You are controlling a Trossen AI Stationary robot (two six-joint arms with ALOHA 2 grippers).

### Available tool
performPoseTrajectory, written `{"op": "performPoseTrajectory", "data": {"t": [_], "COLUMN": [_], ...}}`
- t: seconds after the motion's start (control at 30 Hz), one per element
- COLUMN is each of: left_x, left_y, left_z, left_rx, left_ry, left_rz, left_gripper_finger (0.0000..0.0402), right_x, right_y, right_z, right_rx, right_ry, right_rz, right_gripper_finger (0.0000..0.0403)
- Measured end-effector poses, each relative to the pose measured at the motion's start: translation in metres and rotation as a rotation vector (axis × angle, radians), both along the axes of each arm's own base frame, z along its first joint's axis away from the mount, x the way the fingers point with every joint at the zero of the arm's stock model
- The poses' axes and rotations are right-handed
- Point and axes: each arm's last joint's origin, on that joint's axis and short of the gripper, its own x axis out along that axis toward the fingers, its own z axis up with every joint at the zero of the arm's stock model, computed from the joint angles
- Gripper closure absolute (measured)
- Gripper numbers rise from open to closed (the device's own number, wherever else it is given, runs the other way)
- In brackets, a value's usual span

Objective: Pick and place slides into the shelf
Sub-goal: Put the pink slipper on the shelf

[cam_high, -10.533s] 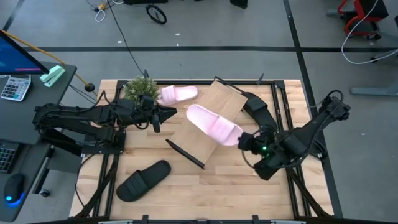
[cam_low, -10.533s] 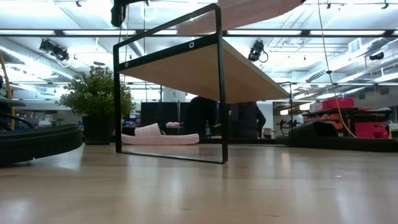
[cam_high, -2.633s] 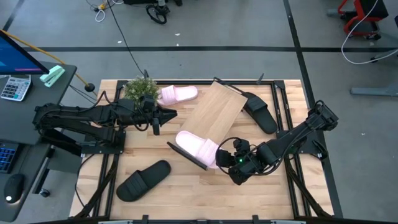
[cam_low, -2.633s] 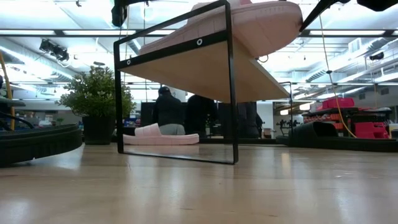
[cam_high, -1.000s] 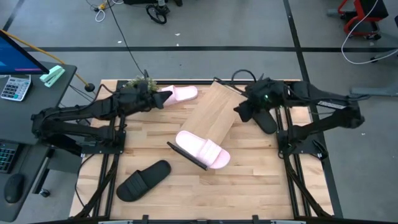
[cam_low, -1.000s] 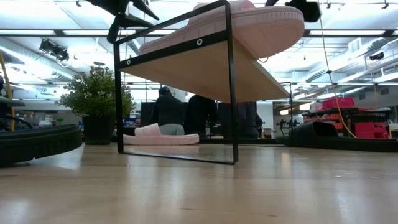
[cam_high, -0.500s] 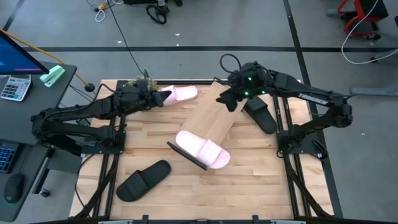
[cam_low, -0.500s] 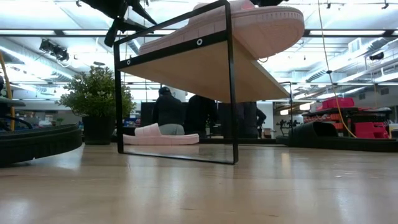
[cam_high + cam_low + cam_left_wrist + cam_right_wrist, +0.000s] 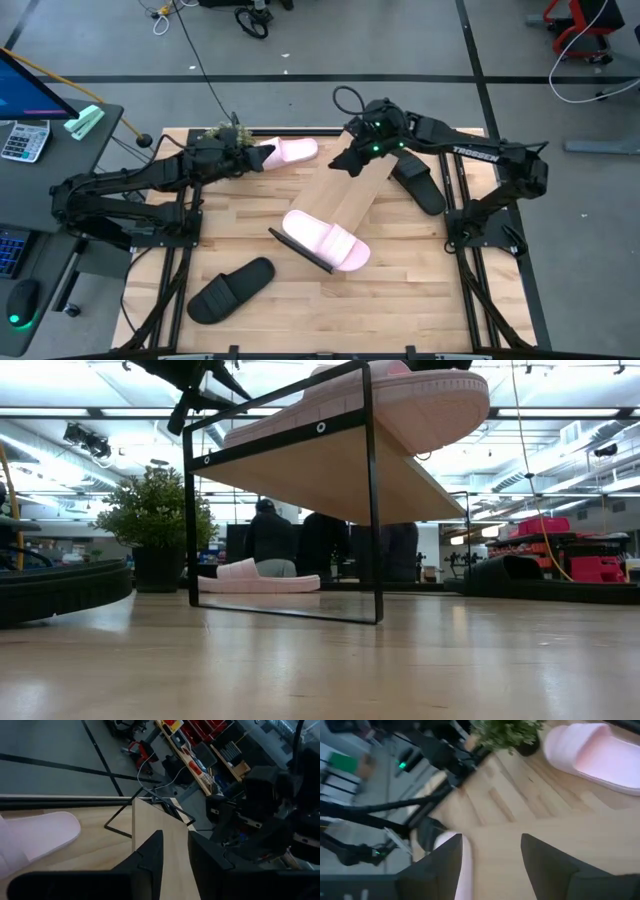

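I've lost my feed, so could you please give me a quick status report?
Right gripper open, empty, over shelf far end. Left gripper empty by far pink slide. One pink slide shelved. Nothing blocking.

Potted plant (image 9: 222, 138) seen upper left of tabletop (image 9: 250, 330); calculator (image 9: 24, 140) & monitor (image 9: 25, 85) at far left edge; people (image 9: 268, 540) seen in bkgd, low view.
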Motion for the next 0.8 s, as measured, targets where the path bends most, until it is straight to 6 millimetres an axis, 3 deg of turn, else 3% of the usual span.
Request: {"op": "performPoseTrajectory", "data": {"t": [0.33,0.8], "left_x": [-0.004,-0.008], "left_y": [0.014,0.025], "left_z": [0.000,0.000], "left_rx": [0.010,0.003], "left_ry": [0.008,0.011], "left_rz": [0.068,0.046], "left_gripper_finger": [0.0311,0.0311], "right_x": [0.032,0.058], "right_y": [-0.027,-0.069], "right_z": [0.006,0.027], "right_rx": [0.011,-0.013], "right_ry": [-0.040,-0.112], "right_rz": [-0.043,-0.094], "right_gripper_finger": [0.0195,0.0195]}}
